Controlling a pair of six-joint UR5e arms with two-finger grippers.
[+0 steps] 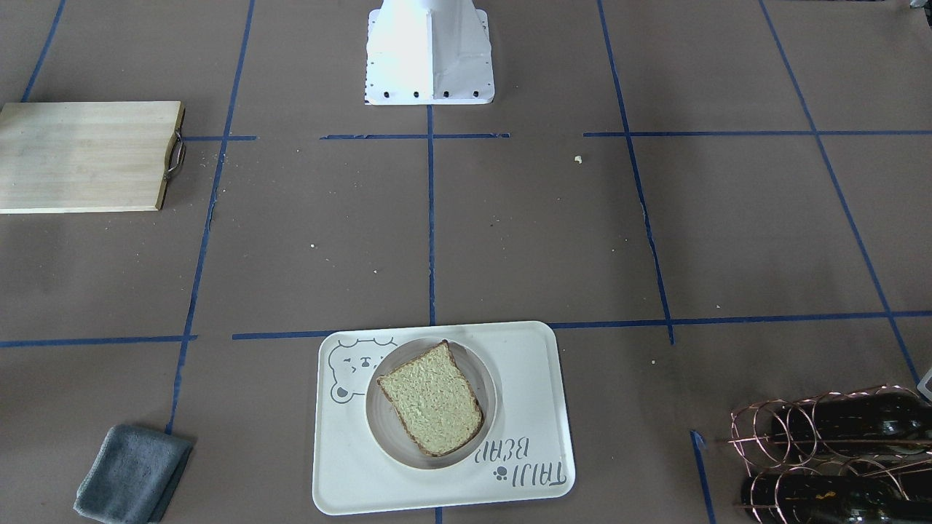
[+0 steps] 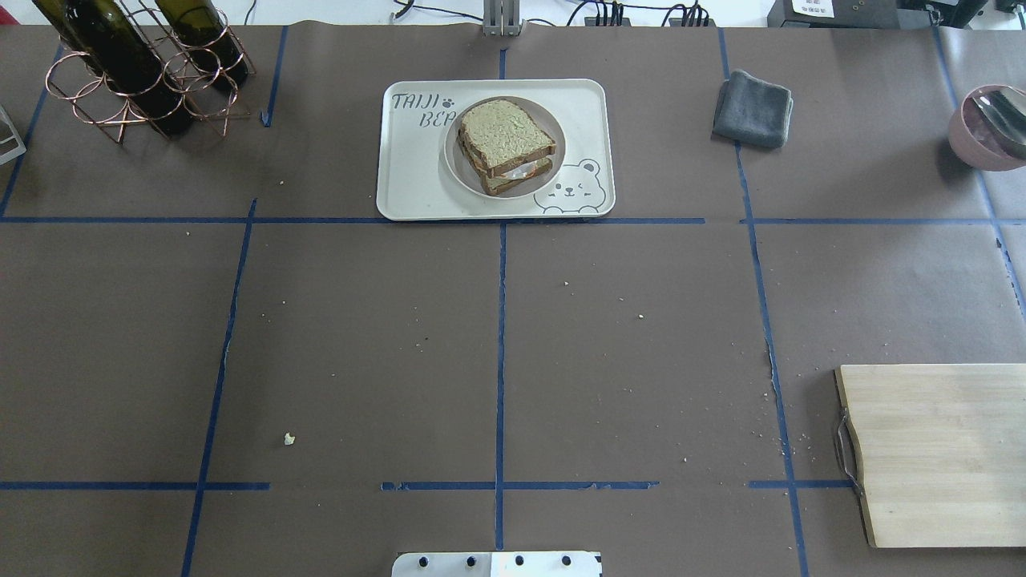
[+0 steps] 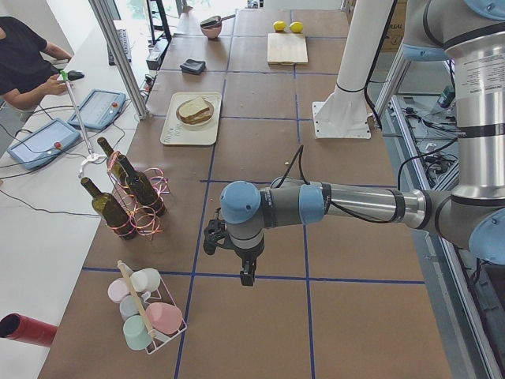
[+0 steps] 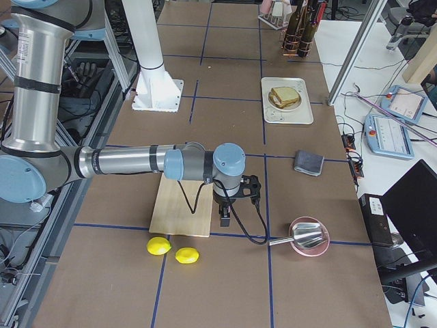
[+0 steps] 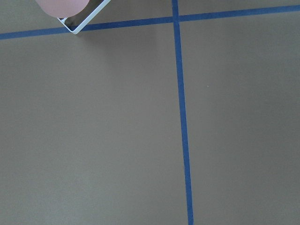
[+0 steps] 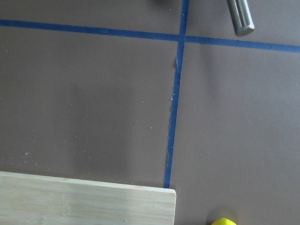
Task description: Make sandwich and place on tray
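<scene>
The sandwich point(image 2: 505, 143) is stacked on a round pale plate point(image 2: 460, 171) that sits on the cream bear tray point(image 2: 413, 180) at the table's far middle. A strip of white egg point(image 2: 519, 170) shows between the two bread slices. In the front-facing view only the top slice point(image 1: 431, 399) shows, on the tray point(image 1: 535, 378). My left gripper point(image 3: 246, 275) hangs over bare table far to the left, seen only in the exterior left view. My right gripper point(image 4: 224, 220) hangs by the cutting board's corner, seen only in the exterior right view. I cannot tell whether either is open or shut.
A wooden cutting board point(image 2: 938, 453) lies at the near right. A grey cloth point(image 2: 753, 108) and a pink bowl point(image 2: 990, 124) are at the far right. A copper rack of wine bottles point(image 2: 136, 68) stands at the far left. Two lemons point(image 4: 173, 251) lie to the right of the board.
</scene>
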